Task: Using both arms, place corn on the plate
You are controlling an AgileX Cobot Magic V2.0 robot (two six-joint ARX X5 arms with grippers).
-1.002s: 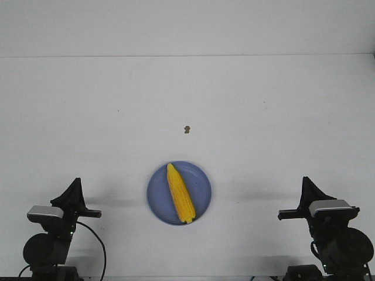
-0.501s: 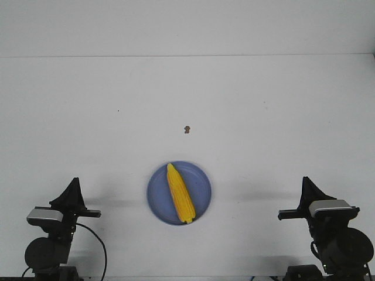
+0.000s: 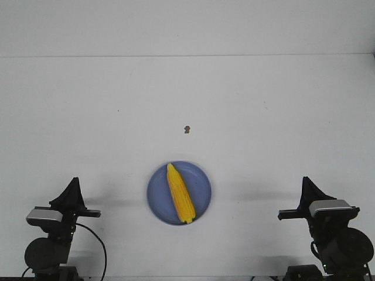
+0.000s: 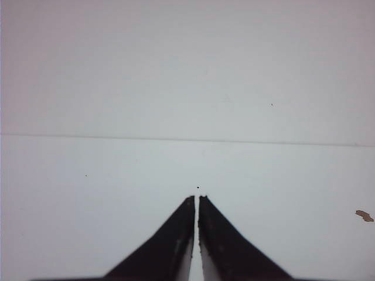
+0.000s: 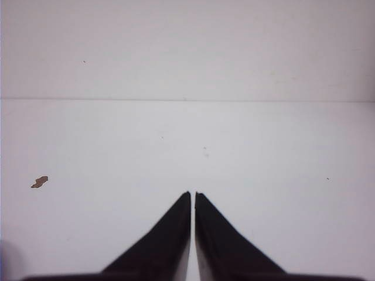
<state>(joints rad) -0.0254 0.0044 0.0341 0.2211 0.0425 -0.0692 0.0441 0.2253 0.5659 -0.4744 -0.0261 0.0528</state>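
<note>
The yellow corn (image 3: 180,192) lies lengthwise on the periwinkle-blue plate (image 3: 202,179) near the table's front middle. My left gripper (image 3: 74,182) sits far to the plate's left at the front edge, shut and empty; in the left wrist view its fingertips (image 4: 195,198) nearly touch. My right gripper (image 3: 305,181) sits far to the plate's right at the front edge, shut and empty; in the right wrist view (image 5: 192,194) its jaws are together. Neither wrist view shows the corn; the right one shows a bit of the plate's edge.
A tiny brown speck (image 3: 186,129) lies on the white table behind the plate; it also shows in the left wrist view (image 4: 364,216) and the right wrist view (image 5: 39,182). The table's far edge (image 3: 187,56) meets a white wall.
The left arm has stayed in place at the front left. The corn, the plate and the right arm have not moved.
</note>
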